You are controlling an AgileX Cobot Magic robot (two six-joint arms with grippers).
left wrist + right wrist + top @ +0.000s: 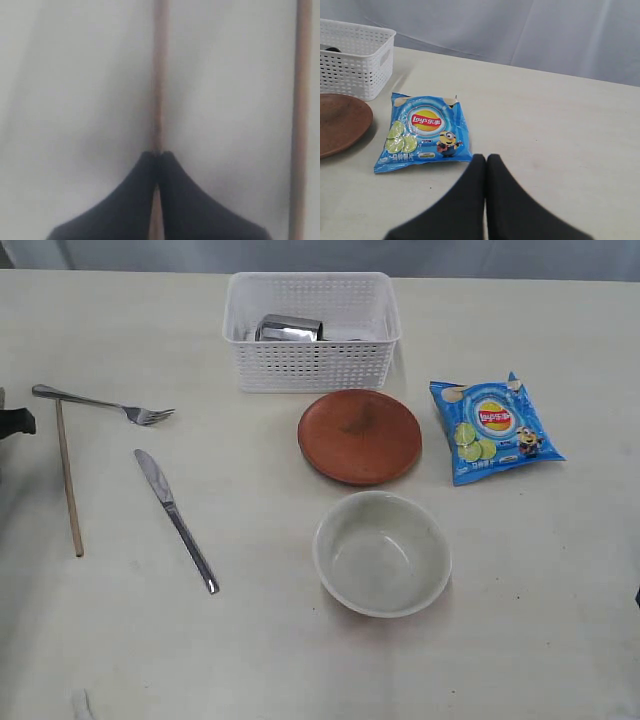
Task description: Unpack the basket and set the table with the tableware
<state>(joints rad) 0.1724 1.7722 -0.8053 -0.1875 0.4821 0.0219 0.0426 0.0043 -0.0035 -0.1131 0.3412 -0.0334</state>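
Observation:
In the left wrist view my left gripper (158, 154) is nearly shut on nothing, above a wooden chopstick (159, 75) on the pale table (75, 100). The second chopstick (301, 120) lies parallel beside it, and it shows at the table's left (68, 478) in the exterior view. Fork (100, 402) and knife (175, 518) lie nearby. The brown plate (359, 436) and pale bowl (382, 552) sit mid-table. The white basket (312, 365) holds the steel cup (289, 329). My right gripper (486, 157) is shut on nothing, high above the table. The wooden spoon is not visible.
A blue chip bag (495, 430) lies right of the plate, just ahead of my right gripper in the right wrist view (425, 132). The basket (355, 55) stands at the table's far edge. A dark part of the left arm (15, 422) shows at the left border.

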